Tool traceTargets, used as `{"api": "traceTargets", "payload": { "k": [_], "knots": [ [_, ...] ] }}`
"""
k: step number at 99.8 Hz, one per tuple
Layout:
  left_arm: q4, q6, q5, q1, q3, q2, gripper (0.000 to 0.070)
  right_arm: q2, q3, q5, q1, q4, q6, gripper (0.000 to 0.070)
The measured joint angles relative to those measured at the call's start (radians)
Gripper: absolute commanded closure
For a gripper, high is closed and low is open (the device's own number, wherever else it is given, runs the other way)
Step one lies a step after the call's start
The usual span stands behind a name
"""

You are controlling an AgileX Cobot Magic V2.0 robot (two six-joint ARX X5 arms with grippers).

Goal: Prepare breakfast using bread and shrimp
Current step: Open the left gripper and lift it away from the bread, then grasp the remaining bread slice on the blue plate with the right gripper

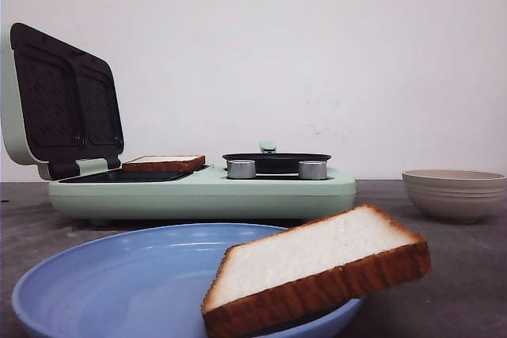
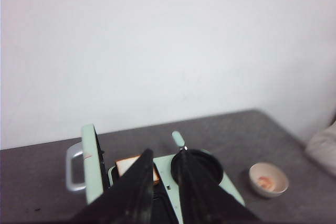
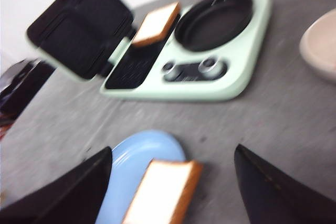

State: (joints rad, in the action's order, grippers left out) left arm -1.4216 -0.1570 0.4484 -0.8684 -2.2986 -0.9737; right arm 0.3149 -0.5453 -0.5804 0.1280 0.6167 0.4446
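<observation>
Bread at the front view's lower right overhangs the blue plate and could slide off; my left wrist view shows narrow fingers over the other slice; my right fingers gape wide.

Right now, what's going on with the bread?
Both grippers open, empty. One bread slice on the open grill plate, the other leaning on the blue plate. Nothing blocking.

Grey tabletop carries a mint green breakfast maker toward the far edge, beige bowl at its right, blue plate at near edge.
</observation>
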Motion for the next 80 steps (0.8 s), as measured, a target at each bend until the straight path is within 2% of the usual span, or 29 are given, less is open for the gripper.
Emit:
{"api": "traceTargets", "payload": {
  "k": [23,48,63,80],
  "knots": [
    [0.0,-0.073,-0.018,0.0,0.241,0.312,0.069,0.138,0.0,-0.057,0.031,-0.001,0.016,0.0236],
    [0.0,-0.117,-0.029,0.0,0.528,0.398,0.069,0.401,0.0,-0.122,0.122,-0.003,0.06,0.0225],
    [0.0,-0.104,-0.03,0.0,0.648,0.401,0.069,0.552,0.0,-0.118,0.221,-0.003,0.067,0.0218],
    [0.011,-0.062,-0.035,0.0,0.751,0.406,0.069,0.667,0.0,-0.013,0.328,-0.02,0.081,0.0208]
  ]
}}
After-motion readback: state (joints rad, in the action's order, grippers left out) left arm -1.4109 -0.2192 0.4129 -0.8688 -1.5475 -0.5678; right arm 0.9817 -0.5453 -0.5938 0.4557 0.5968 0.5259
